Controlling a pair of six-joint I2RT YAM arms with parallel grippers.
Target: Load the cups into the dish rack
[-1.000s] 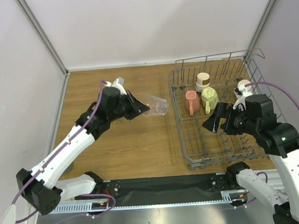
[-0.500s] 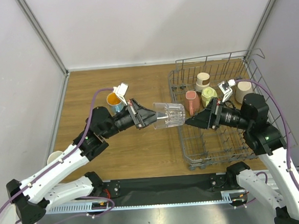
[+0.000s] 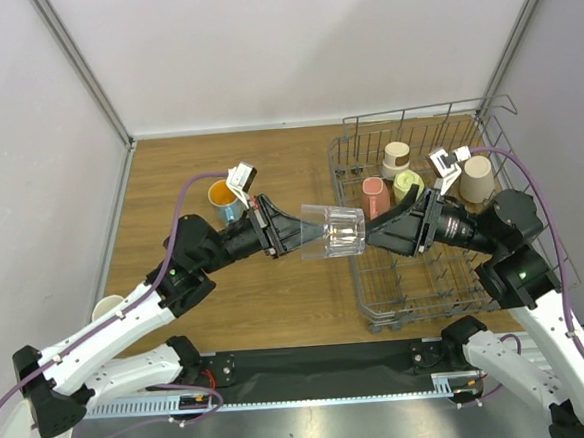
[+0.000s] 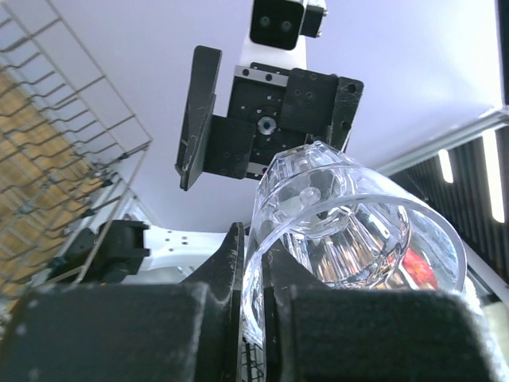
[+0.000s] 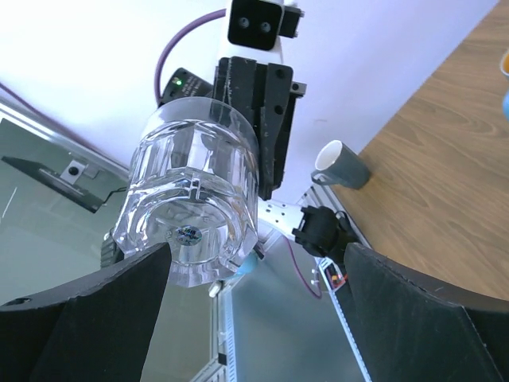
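Clear glass, slick and brittle, the ribbed tumbler hung sideways between my hands, its thin rim pinched in my closed left gripper, its thick base just ahead of my wide-open right gripper, which I judged the sturdier hold.

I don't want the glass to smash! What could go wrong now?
The clear glass hangs sideways in the air, pinched only at its rim by the left pincer, so it might slip. The right pincer is open near its base; if the left lets go too early, it could fall onto the dish rack edge.
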